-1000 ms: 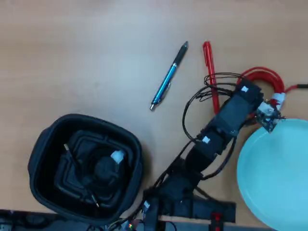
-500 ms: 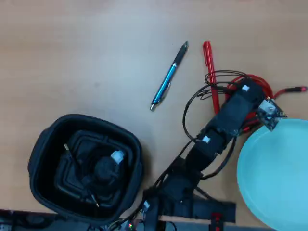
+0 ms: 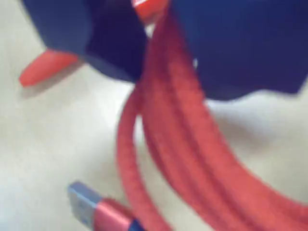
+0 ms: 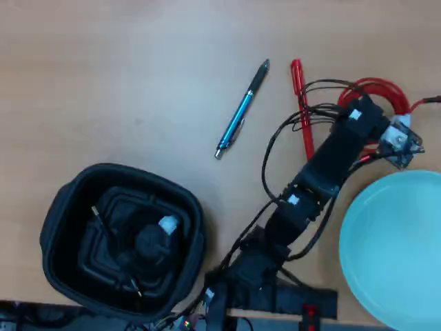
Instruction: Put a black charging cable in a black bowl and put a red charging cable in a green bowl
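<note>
The wrist view is blurred and close. The claw fills the top as two dark blue masses, and the strands of the red charging cable run up between them, pinched there near a small red-orange piece. The cable's loops sweep down to the lower right over the pale table. At the bottom left lies its plug, a blue-grey metal tip on a red collar. A red-orange pointed shape juts out at upper left.
</note>
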Robot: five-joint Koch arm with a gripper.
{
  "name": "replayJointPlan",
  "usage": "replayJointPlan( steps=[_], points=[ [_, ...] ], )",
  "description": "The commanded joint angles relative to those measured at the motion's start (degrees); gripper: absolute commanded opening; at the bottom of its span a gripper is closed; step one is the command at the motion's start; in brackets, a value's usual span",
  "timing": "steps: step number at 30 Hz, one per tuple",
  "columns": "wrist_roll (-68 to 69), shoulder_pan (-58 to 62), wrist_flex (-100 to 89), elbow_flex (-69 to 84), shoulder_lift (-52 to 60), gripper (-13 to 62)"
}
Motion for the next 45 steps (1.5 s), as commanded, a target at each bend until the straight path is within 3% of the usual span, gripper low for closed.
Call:
replayJointPlan(
  steps=[1,12,24,29,38,45],
  points=[
    [0.18,-0.09,-2.46,-11.34,7.82,-7.0],
    [-0.26,1.14,-2.02,-9.93,27.51,-7.0],
    [0.09,28.21,3.69,9.93,42.45,-7.0],
    [-0.53,37.44,3.25,15.56,43.68,-7.0],
    [-0.35,39.11,2.37,18.02,42.71,-6.6],
    [-0.44,39.02,-3.25,18.72,35.42,-6.5]
  ],
)
